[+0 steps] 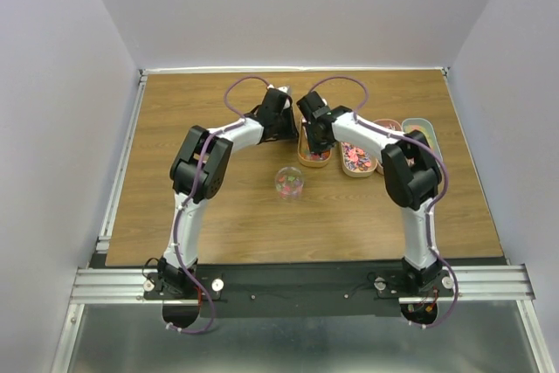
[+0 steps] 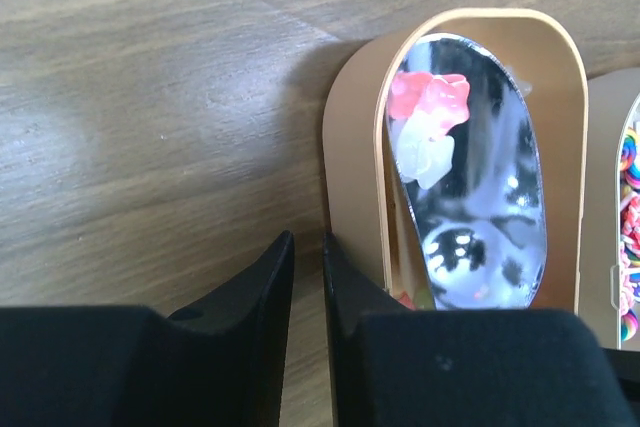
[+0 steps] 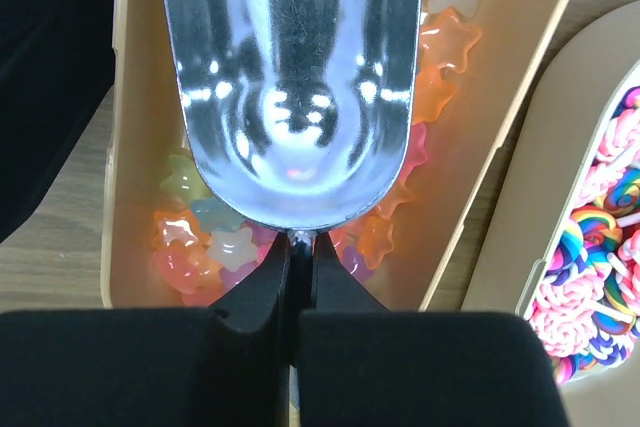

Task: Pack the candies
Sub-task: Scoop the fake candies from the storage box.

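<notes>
My right gripper (image 3: 301, 244) is shut on the stub handle of a metal scoop (image 3: 300, 77). The scoop's bowl reaches into a tan oblong tray (image 3: 480, 177) of translucent star-shaped candies (image 3: 200, 237). In the left wrist view the scoop (image 2: 470, 197) carries a pink and a white candy (image 2: 430, 112) at its far end. My left gripper (image 2: 308, 239) stands at the tray's (image 2: 350, 147) left wall, jaws a narrow gap apart with only wood showing between them. From above, both grippers (image 1: 281, 120) (image 1: 316, 135) meet at this tray (image 1: 306, 159).
A clear cup (image 1: 289, 183) holding coloured candies stands on the wood in front of the tray. To the right lie more oblong trays (image 1: 358, 162) (image 1: 417, 133). The one beside the tan tray holds swirl lollipop sweets (image 3: 600, 247). Grey walls enclose the table.
</notes>
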{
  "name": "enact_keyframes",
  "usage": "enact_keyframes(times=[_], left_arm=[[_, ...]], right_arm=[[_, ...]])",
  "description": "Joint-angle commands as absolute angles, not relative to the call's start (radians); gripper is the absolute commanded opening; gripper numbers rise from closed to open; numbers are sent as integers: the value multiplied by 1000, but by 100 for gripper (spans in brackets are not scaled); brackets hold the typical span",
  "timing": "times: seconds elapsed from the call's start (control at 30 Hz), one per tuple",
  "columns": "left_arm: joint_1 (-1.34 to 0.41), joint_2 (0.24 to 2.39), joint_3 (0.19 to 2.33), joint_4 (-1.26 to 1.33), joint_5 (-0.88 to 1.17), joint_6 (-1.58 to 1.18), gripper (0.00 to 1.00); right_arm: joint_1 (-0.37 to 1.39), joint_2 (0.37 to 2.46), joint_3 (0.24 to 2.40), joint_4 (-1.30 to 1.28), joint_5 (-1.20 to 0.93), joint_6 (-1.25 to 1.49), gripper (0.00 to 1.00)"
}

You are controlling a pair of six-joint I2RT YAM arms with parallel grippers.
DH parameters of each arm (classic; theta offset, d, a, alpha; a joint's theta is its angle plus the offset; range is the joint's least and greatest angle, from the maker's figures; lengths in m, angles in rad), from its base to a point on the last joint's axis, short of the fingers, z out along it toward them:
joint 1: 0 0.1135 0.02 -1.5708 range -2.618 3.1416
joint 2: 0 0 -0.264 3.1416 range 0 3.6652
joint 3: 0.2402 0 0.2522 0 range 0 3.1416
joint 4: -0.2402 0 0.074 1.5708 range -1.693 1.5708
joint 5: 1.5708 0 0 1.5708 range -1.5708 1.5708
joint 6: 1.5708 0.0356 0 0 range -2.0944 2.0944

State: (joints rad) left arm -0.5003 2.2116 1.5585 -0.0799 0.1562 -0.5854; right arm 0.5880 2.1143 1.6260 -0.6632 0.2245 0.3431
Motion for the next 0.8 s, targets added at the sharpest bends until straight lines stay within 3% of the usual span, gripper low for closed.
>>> enact_keyframes(times=[0.0,0.3,0.77], left_arm=[[-515,2157,1542,-97,178,-607,25],[-491,2118,1577,-109,135,-614,29],[-434,1902,1553,-164,-89,-529,56]], right_arm=[[595,2048,1550,-532,276,328,1],[595,1924,1497,-517,276,270,1],[595,1712,1447,-676,137,158,1]])
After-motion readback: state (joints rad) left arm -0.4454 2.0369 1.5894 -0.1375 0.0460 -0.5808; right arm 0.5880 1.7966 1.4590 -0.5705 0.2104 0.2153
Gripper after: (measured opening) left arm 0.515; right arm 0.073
